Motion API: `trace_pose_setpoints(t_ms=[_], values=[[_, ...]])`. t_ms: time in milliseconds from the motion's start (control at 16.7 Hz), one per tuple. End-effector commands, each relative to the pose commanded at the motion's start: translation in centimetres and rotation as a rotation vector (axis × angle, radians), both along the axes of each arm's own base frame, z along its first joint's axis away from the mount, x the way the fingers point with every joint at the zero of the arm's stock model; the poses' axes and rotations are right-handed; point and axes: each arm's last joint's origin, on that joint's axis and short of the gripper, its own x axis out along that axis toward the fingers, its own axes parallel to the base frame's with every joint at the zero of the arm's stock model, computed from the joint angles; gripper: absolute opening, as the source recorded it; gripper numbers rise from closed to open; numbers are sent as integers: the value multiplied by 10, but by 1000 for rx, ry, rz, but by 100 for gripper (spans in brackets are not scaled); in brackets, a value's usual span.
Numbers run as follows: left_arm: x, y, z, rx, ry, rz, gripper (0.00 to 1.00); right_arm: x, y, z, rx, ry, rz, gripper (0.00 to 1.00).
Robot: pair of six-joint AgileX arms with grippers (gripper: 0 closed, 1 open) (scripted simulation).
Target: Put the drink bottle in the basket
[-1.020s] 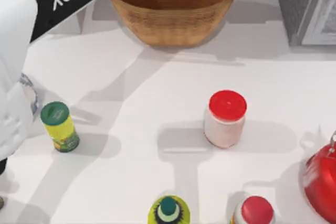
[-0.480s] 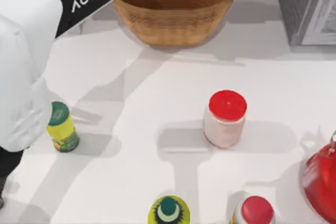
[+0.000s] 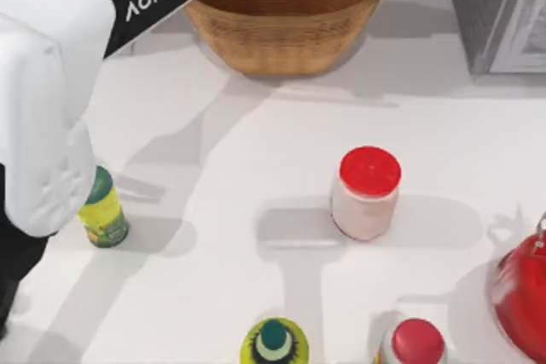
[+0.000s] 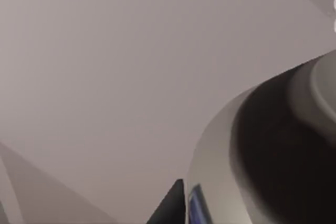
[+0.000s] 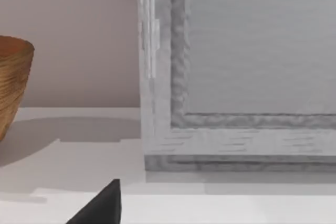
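The wicker basket (image 3: 290,40) stands at the back of the table, and its rim also edges the right wrist view (image 5: 10,87). My left arm (image 3: 51,83) reaches from the left up over the basket's left rim. In the left wrist view a dark rounded body with a grey band, the drink bottle (image 4: 283,156), sits very close to the camera in front of a bare wall. One dark finger (image 4: 173,208) of my left gripper lies against it. My right gripper's dark fingertip (image 5: 102,205) shows low over the table near a grey cabinet.
A yellow-green bottle (image 3: 104,215) stands at the left, partly under my left arm. A white jar with a red lid (image 3: 365,193) is at centre right. A green-topped item (image 3: 273,343), a red-capped jar (image 3: 412,344) and a red kettle (image 3: 522,291) line the front. The grey cabinet (image 3: 499,6) fills the back right.
My left arm has swung to the right, further over the basket's rim, and its elbow now covers part of the yellow-green bottle's cap. Nothing on the table has moved.
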Motion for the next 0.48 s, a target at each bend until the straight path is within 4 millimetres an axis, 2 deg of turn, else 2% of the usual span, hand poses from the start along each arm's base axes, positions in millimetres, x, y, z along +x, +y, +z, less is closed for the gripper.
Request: trace_pose_setpoints(t_ms=[480], values=[[0,0,0,0,0,0,68,0,0,0,0,0,0,100]])
